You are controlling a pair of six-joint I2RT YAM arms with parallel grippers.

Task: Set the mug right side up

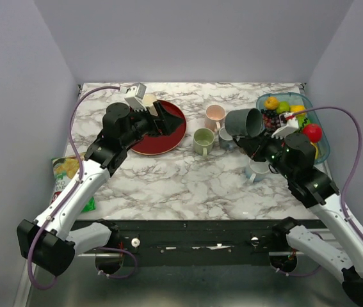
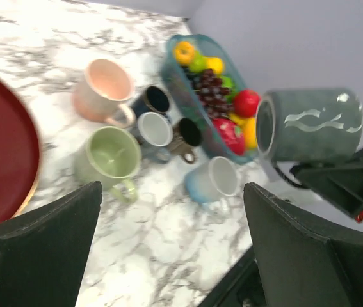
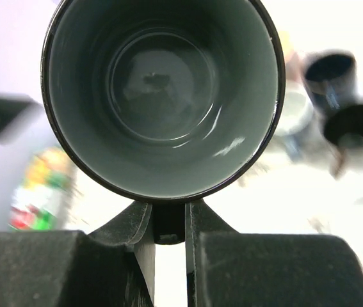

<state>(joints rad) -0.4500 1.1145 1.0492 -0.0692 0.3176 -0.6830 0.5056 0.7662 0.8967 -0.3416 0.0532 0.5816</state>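
The handle of the grey mug (image 1: 245, 121) is largely hidden between the right gripper (image 3: 168, 220) fingers, which clench it; the background there is blurred. The mug hangs on its side above the cup cluster (image 1: 214, 131), left of the fruit tray (image 1: 315, 121). Bare table (image 1: 181, 185) lies nearer. The left gripper (image 1: 164, 119) stands released over the red plate (image 1: 166, 144).

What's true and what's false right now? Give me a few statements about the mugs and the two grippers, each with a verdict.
1. The right gripper holds the grey mug by its handle. True.
2. The grey mug is set down upright. False: it is in the air, tipped on its side.
3. The left gripper is open above the red plate. True.
4. The green mug is upside down. False: it stands mouth up.
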